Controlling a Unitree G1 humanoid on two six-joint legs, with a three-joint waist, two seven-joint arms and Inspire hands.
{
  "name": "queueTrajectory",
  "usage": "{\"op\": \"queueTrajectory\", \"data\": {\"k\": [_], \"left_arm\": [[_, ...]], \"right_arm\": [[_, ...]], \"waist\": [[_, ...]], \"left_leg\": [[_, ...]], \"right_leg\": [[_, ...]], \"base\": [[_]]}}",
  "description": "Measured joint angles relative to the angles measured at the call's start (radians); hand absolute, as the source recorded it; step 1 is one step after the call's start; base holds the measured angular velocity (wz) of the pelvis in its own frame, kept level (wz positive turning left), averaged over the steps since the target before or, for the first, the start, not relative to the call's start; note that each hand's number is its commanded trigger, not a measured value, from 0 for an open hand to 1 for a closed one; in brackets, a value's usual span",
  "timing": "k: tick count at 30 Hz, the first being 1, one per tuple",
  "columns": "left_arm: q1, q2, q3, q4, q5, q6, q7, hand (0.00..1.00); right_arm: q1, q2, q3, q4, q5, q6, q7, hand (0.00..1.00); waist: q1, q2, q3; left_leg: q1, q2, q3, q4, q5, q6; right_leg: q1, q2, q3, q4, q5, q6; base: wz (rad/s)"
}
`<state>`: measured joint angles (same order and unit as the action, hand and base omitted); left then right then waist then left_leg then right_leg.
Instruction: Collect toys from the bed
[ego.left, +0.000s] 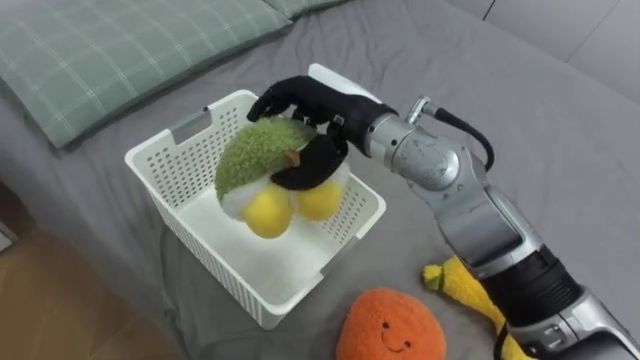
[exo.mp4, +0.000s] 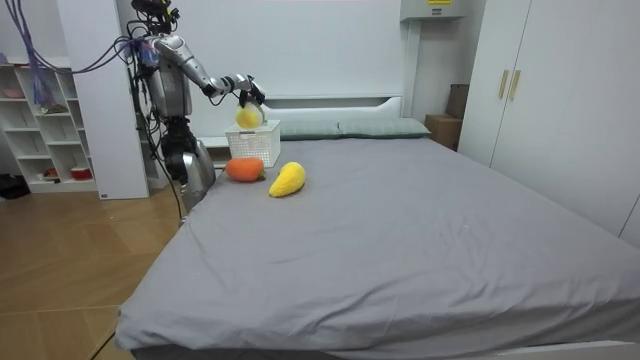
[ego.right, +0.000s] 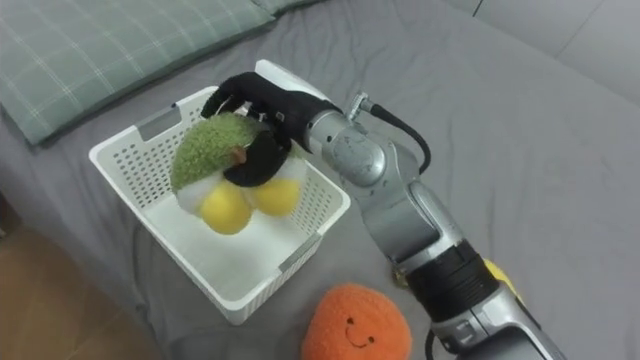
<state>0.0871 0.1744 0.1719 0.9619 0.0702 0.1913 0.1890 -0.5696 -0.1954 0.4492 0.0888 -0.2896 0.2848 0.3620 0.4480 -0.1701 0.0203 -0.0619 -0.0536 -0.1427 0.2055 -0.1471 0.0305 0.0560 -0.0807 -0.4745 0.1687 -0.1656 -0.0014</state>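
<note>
The bed (exo.mp4: 400, 230), covered with a grey sheet, is the work surface. The robot stands at its side, near the head end at the room view's left, which places the collection point within arm's reach. A green checked pillow (ego.left: 120, 50) lies at the head of the bed, just beyond the basket and clear of it. The white slatted basket (ego.left: 185, 170) sits on the sheet close to the edge of the bed beside the robot. Its open top faces up, so toys can be lowered in from above without tilting it. The right arm reaches in from the lower right and carries the right hand (ego.left: 300, 105) over the basket opening. The hand is closed around a plush toy (ego.left: 262, 170) with a green fuzzy top, a white body and two round yellow feet. The fingers wrap over the green crown and the thumb curls in against the front, so the soft body hangs feet down below the palm. The toy is held above the basket's inside rather than resting on its floor; the room view confirms that it is above the rim. This position suits a straight release into the basket, which is judged to be the step in hand. Two toys remain on the sheet near the basket: an orange plush (ego.left: 390, 325) with a smiling face, and a yellow plush (ego.left: 462, 282), partly hidden behind the forearm. Both appear reachable without a change of stance.
</note>
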Motion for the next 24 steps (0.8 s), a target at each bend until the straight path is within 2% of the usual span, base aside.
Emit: {"op": "queueTrajectory", "data": {"k": [11,16,21,24], "left_arm": [[0.003,0.001,-0.010,-0.001,0.000,0.005,0.005,0.00],[0.001,0.001,0.001,-0.001,0.000,0.002,0.004,0.00],[0.004,0.000,0.001,0.004,0.000,-0.005,0.005,0.00],[0.005,0.000,0.000,0.001,0.001,-0.006,0.005,0.00]], "right_arm": [[0.004,-0.024,0.000,0.017,-0.019,-0.001,-0.031,0.00],[0.026,-0.068,-0.009,0.017,0.016,-0.006,-0.054,0.00],[0.050,-0.069,-0.055,0.016,0.078,-0.025,-0.054,0.00],[0.058,-0.069,-0.090,0.015,0.096,-0.040,-0.060,0.00]], "waist": [[-0.032,0.000,-0.0002],[-0.045,0.006,0.0040],[-0.063,0.009,0.0023],[-0.090,0.012,0.0000]], "left_leg": [[-0.005,-0.007,-0.008,0.000,0.003,0.004],[0.012,-0.008,0.004,-0.002,0.003,0.008],[0.022,-0.001,0.030,-0.006,0.003,0.010],[0.025,0.004,0.044,-0.006,0.003,0.010]], "right_leg": [[-0.002,-0.003,-0.004,0.000,-0.001,0.004],[0.014,-0.001,0.011,0.000,0.002,0.008],[0.011,0.004,0.051,0.002,0.005,0.009],[0.007,0.008,0.063,0.001,0.010,0.008]], "base": [[0.02],[-0.06],[-0.15],[-0.12]]}}
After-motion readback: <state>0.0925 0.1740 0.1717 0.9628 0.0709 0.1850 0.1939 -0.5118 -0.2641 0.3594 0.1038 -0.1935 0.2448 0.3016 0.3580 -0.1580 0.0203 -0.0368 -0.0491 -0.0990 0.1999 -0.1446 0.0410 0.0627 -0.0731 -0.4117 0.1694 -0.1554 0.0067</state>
